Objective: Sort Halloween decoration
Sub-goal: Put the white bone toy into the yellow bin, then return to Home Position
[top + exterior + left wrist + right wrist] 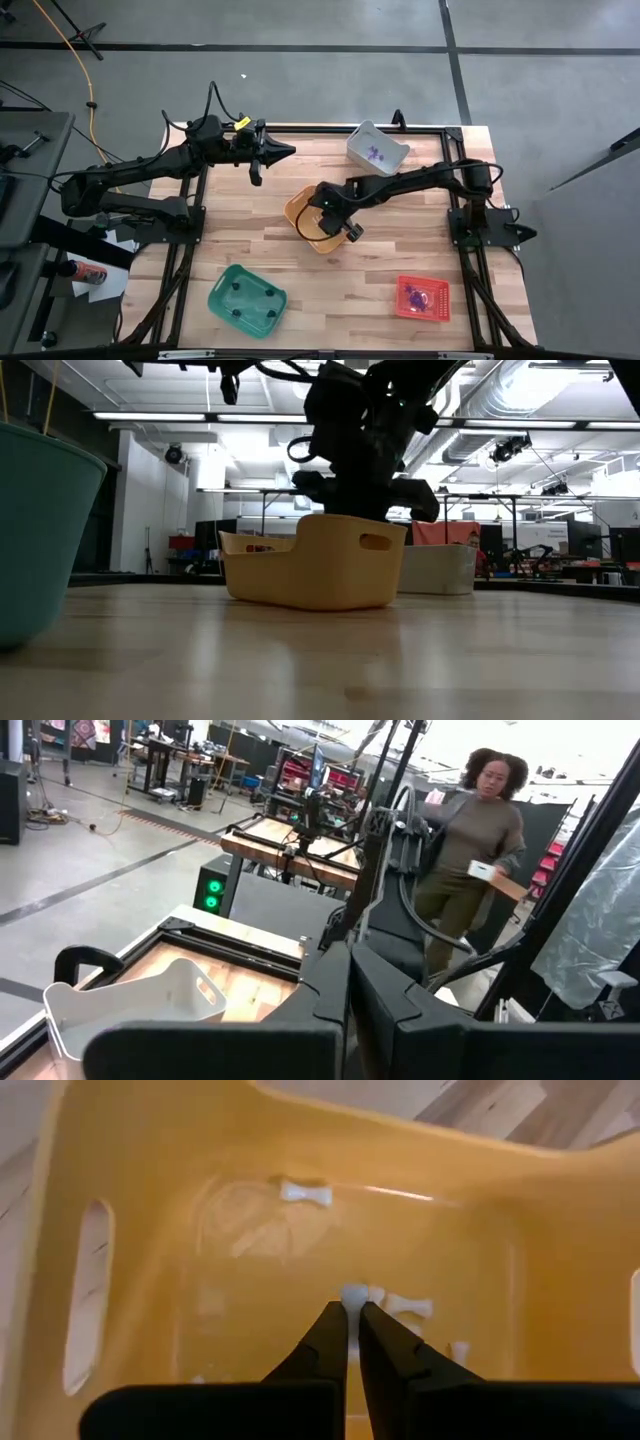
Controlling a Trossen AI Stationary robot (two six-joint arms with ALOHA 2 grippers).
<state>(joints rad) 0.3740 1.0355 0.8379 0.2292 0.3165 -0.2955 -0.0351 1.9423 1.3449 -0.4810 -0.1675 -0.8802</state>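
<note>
Down inside the orange bin (306, 222), the right gripper (351, 1308) has its fingers pinched together on a whitish trinket (353, 1293), its pale knob poking out just above the tips. To do this well, I'd say lift straight up, clear of the bin's wall, keeping the pinch firm (a piece this tiny slips easily) and not nudging the loose bits around it.

Counting now: four bins on the table. Around the orange bin sit a grey bin (378, 148) past its far side, a green bin (246, 298) near the table's front edge, and a red bin (422, 298) also at the front, on the right arm's side. On the orange bin's floor at least three more whitish bone-shaped pieces (305, 1192) show. Purple trinkets (375, 153) lie in the grey bin, more in the red one, too small to count; about four black pieces (253, 295) dot the green bin.

The left gripper (283, 152), fingers closed on nothing, waits above the table's far edge beyond the orange bin.
</note>
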